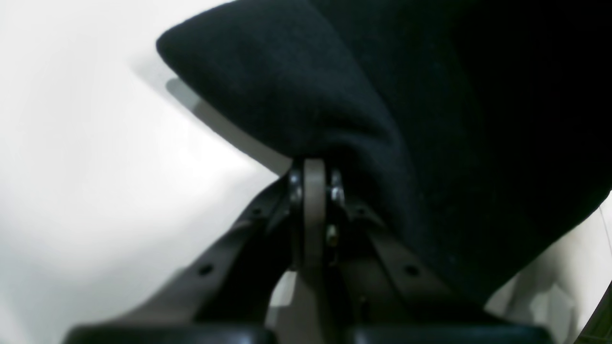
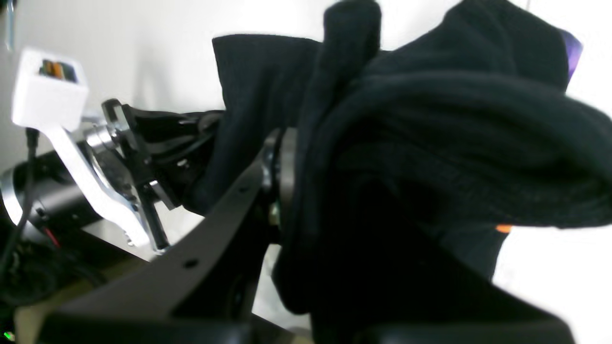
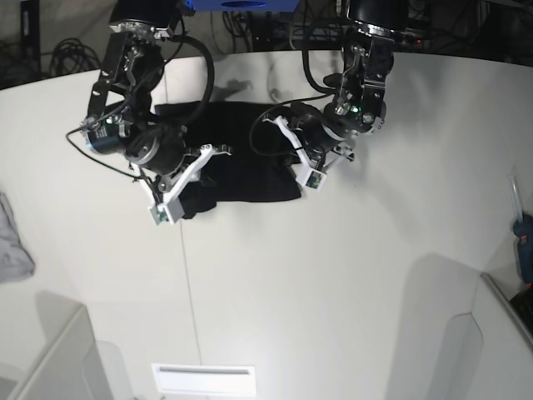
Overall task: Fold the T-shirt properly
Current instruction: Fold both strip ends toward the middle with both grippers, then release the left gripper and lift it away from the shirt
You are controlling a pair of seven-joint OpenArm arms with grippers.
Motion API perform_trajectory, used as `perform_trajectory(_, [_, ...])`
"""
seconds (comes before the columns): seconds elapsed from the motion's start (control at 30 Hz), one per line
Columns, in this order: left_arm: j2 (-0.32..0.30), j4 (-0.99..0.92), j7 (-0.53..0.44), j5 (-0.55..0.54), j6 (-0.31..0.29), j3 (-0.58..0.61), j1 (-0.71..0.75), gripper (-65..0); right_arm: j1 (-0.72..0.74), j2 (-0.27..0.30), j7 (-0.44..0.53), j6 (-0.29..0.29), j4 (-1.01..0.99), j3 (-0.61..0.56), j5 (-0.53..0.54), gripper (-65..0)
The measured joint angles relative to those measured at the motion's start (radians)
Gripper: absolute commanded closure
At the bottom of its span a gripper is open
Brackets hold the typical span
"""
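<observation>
Lying bunched on the white table (image 3: 333, 275) between the two arms, the T-shirt (image 3: 241, 167) is pinched at both ends: the left gripper (image 1: 313, 167) is clamped on black cloth, and the right gripper (image 2: 287, 157) likewise.

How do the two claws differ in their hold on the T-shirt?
The left claw pinches a thin fold at the T-shirt edge; the right claw is wrapped in a thick bunch. In the base view, the left claw sits at the shirt's right, the right claw at its left. Both are shut on cloth.
</observation>
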Motion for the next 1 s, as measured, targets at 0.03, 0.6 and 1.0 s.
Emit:
perform_trajectory(0.03, [0.0, 0.002, 0.0, 0.0, 0.0, 0.0, 0.0, 0.0, 0.0, 0.001, -0.001, 0.0, 0.0, -0.013, 0.003, 0.0])
perform_trajectory(0.6, [-0.019, 0.026, 0.012, 0.0, 0.0, -0.012, 0.01, 0.0, -0.022, 0.012, 0.168, -0.09, -0.13, -0.134, 0.01, 0.0])
perform_trajectory(1.0, [-0.04, 0.089, 0.027, 0.004, 0.001, -0.015, 0.031, 0.0, -0.016, 0.01, 0.193, -0.093, -0.183, -0.135, 0.014, 0.0])
